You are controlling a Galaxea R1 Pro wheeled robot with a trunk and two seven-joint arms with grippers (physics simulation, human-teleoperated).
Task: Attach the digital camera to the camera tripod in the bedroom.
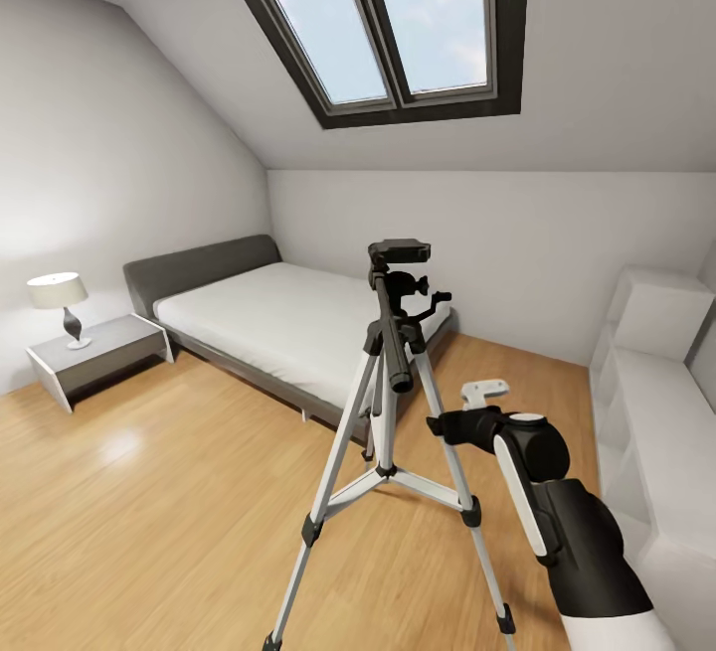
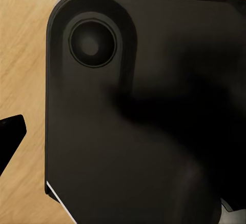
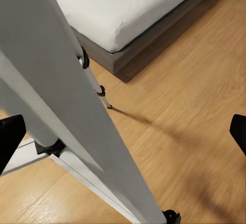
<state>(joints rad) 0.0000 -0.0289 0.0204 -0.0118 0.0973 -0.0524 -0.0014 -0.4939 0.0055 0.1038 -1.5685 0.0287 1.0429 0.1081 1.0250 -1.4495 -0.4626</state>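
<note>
In the bedroom (image 1: 139, 492), the camera tripod (image 1: 393, 412) stands on the wood floor before the grey bed (image 1: 288, 318), its black head bare of any camera. The right gripper (image 3: 123, 137) hovers beside a silver leg, fingers spread wide. The left gripper's (image 2: 10, 137) state cannot be told. A lamp (image 1: 60, 303) sits on the nightstand (image 1: 99, 353).

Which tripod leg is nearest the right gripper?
The camera tripod's right-hand leg in the head view, running beneath the right gripper; the others stand farther left.
</note>
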